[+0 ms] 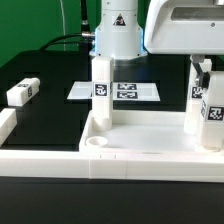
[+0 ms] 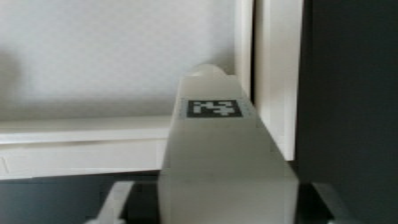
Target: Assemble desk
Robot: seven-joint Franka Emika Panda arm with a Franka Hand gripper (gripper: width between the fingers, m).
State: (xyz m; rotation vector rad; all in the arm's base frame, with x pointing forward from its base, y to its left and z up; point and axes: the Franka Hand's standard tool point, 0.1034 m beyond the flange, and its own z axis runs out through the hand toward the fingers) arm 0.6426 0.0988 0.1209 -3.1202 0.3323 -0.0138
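Note:
The white tabletop (image 1: 140,140) lies rim-up at the front, with an open round socket (image 1: 96,143) in its near corner on the exterior view's left. One white leg (image 1: 101,95) stands upright at its far corner on that side. At the exterior view's right my gripper (image 1: 205,85) is shut on a second upright tagged leg (image 1: 212,115) over the tabletop's right end; whether its foot sits in a socket is hidden. In the wrist view this leg (image 2: 217,140) fills the gap between my fingers (image 2: 121,200), with the tabletop (image 2: 107,70) beyond. A third leg (image 1: 22,92) lies on the black table.
The marker board (image 1: 125,91) lies flat behind the tabletop, in front of the robot base (image 1: 118,30). A long white rail (image 1: 8,125) runs across the exterior view, in front of the tabletop.

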